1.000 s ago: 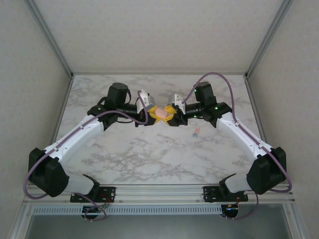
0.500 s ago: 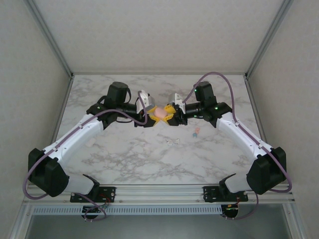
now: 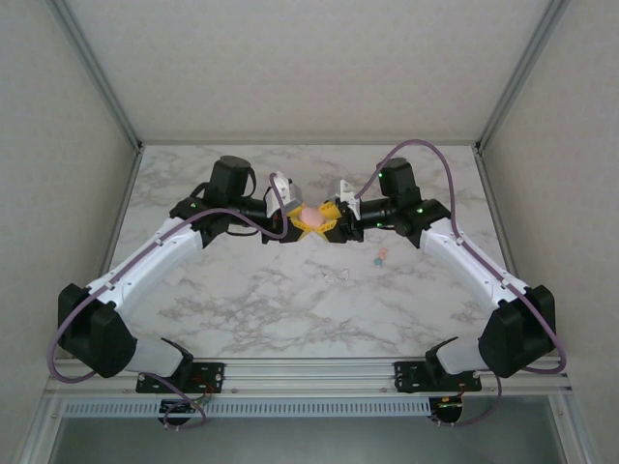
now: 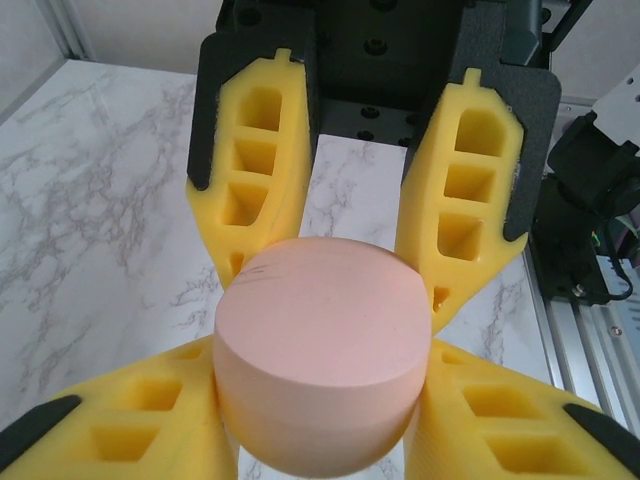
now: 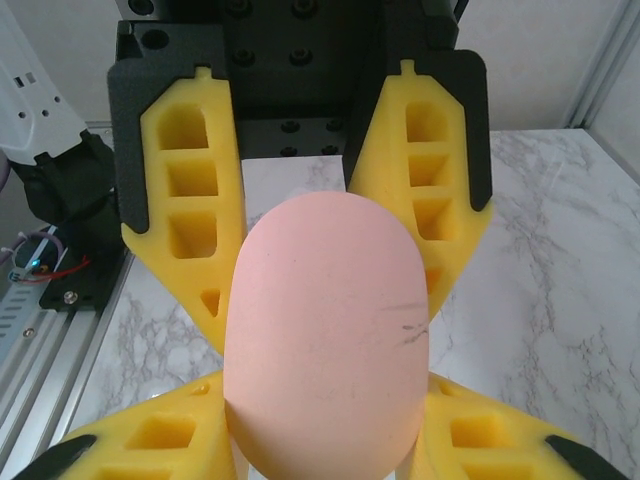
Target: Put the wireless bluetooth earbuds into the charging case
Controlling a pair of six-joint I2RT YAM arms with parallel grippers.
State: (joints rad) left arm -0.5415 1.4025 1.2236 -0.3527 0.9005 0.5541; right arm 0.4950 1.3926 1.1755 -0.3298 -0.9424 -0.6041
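Observation:
A closed pink charging case [image 3: 309, 215] hangs above the middle of the marble table, gripped from both sides. My left gripper [image 3: 297, 225] is shut on its left end and my right gripper [image 3: 329, 223] on its right end. In the left wrist view the case [image 4: 320, 350] sits flat side up between my yellow fingers [image 4: 130, 420], with the left gripper [image 4: 322, 405] clamped around it. In the right wrist view the case [image 5: 325, 330] shows as a rounded oval, held by the right gripper [image 5: 325, 425]. Pink and teal earbuds [image 3: 379, 256] and white earbuds [image 3: 334, 275] lie loose on the table.
The marble table [image 3: 242, 309] is walled by white panels on the left, back and right. An aluminium rail [image 3: 309, 372] carrying both arm bases runs along the near edge. The loose buds lie just in front of the right arm's forearm.
Both grippers and the pink case between them have stayed in place. The buds on the table have not moved.

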